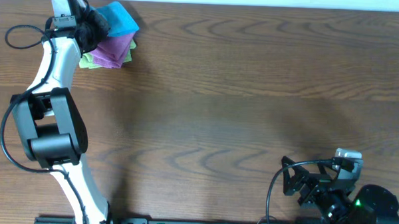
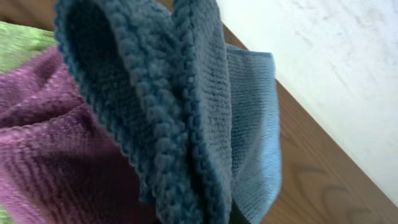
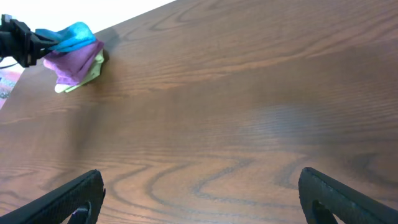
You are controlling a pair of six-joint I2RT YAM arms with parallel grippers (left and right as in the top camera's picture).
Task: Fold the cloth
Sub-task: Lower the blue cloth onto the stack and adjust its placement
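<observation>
On the brown wooden table (image 1: 240,93), the left claw (image 1: 95,26) pinches the sky-blue terry cloth (image 1: 119,19), probably to lift it clear; right claw (image 3: 199,180) spread.

The sky-blue cloth (image 1: 119,19) lies bunched atop the purple cloth (image 1: 115,50).

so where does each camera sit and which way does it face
overhead: above the table, facing straight down; left arm and right end effector show
left wrist: on the left arm, close on the cloth; fingers hidden
right wrist: low, facing across the table; its open fingers show
shared: all see the cloth and purple cloth
</observation>
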